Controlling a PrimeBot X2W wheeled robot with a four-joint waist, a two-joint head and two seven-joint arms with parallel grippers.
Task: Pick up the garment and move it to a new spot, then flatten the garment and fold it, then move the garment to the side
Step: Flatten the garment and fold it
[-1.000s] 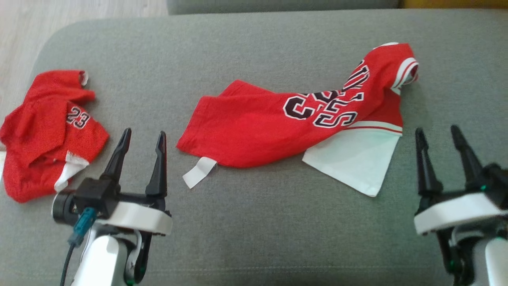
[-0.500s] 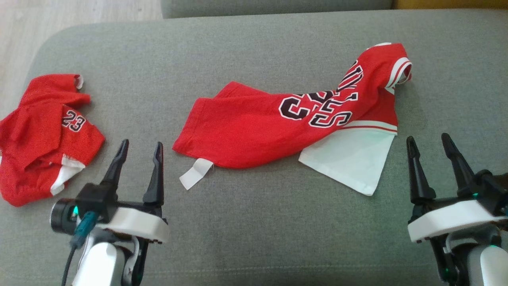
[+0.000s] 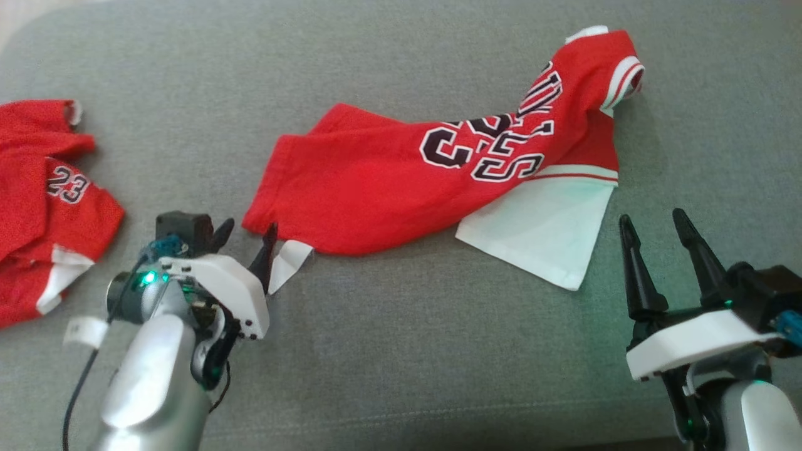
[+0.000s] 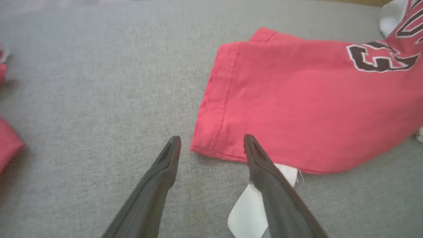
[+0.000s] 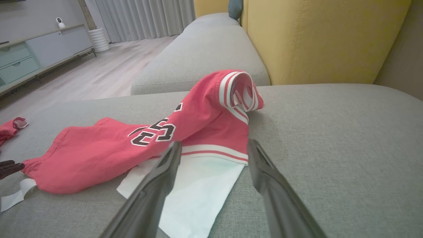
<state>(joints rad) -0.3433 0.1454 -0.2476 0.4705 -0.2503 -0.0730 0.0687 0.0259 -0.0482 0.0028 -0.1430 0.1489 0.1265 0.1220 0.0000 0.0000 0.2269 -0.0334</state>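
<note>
You're on step 1, the pick-up: the crumpled red-and-white fabric jersey [image 3: 376, 181] lies mid-surface on the grey sofa seat [image 3: 401, 363], your left gripper [image 3: 247, 233] gaping empty at its hem corner, your right gripper [image 3: 651, 219] likewise near the front edge, so lower and pinch.

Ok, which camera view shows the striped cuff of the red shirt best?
The right wrist view: the striped cuff faces the camera, so its open ring and stripes are clear. The head view shows it from above, small, at the far corner of the shirt.
</note>
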